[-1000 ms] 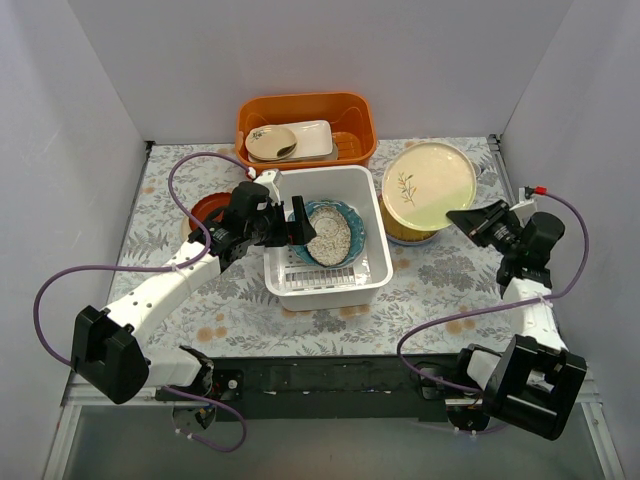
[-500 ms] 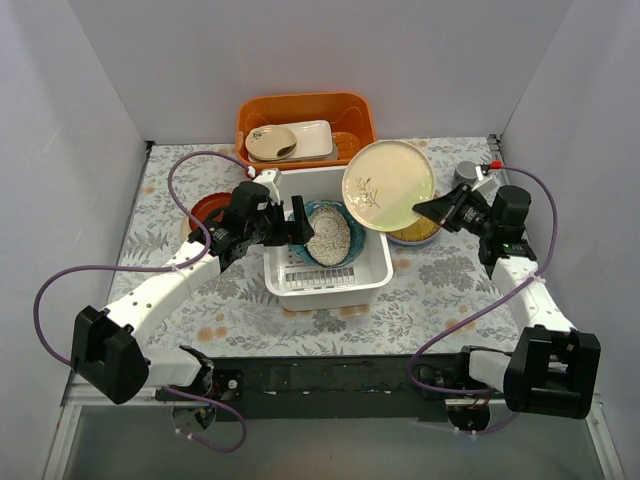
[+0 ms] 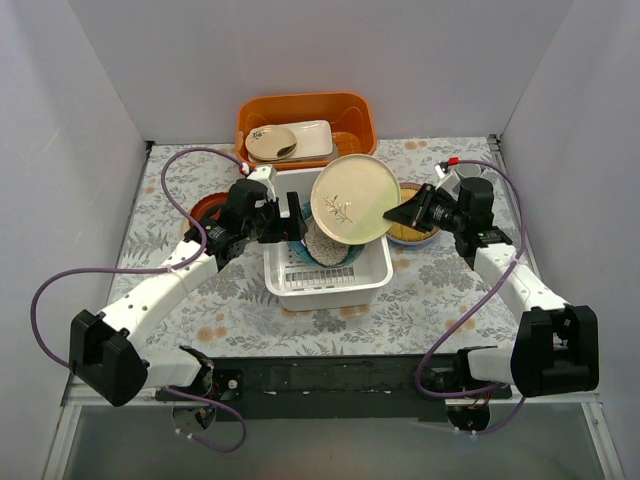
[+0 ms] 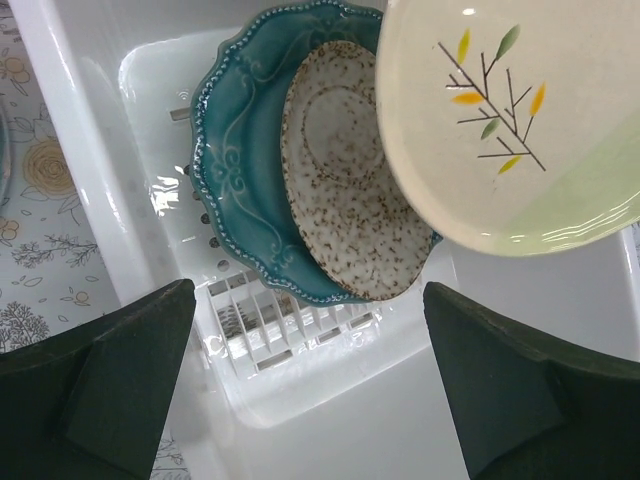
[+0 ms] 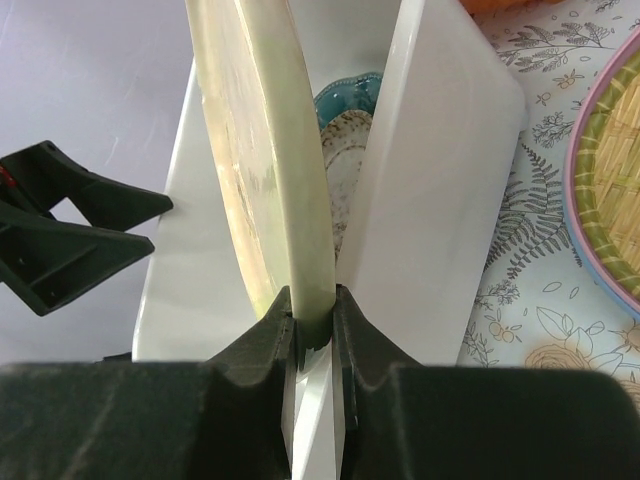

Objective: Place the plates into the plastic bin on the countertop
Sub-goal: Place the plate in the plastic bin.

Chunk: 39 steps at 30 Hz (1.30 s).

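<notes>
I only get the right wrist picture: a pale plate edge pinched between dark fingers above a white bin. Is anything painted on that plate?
Observer: Yes. The left wrist view shows the cream plate face, with a leaf sprig in yellow and green.
Operator: Any plates outside besides the woven plate beside me?
Observer: The top view shows a red-brown plate on the countertop, left of the bin.
Operator: Those dark shapes opposite me?
Observer: The left fingers, spread wide over the bin, holding nothing.
</notes>
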{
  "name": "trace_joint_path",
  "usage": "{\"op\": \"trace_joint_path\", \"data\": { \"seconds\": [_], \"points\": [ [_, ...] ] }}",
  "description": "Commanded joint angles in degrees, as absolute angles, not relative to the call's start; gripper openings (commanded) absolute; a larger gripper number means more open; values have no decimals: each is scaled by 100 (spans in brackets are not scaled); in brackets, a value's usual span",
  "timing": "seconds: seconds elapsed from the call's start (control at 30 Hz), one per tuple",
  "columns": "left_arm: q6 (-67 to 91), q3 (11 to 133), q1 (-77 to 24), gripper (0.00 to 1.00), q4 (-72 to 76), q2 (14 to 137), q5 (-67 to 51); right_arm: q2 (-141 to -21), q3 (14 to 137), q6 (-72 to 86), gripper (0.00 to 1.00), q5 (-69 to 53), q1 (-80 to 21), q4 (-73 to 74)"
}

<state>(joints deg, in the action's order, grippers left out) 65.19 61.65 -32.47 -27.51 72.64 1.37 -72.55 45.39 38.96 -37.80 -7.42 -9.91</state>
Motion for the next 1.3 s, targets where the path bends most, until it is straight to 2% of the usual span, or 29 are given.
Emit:
{"op": "trace_joint_path", "data": {
  "seconds": [0.0,0.63,1.07,1.27],
  "points": [
    [6469,6416,-3243,98,-2865,6917,422,-7321,5089,3727,1,-3762,-949,-1494],
    [6451,6442,-3234,98,-2988,6688,809,-8200,6143,3094,1,-3639,-1960,-458],
    [6469,6407,-3243,98,-2971,6706,800,-8332,6328,2909,2,-3656,-2013,-176],
    [6495,6285,-3234,98,-2874,6610,844,-8525,6486,2690,5,-3806,-2030,219]
  ]
}}
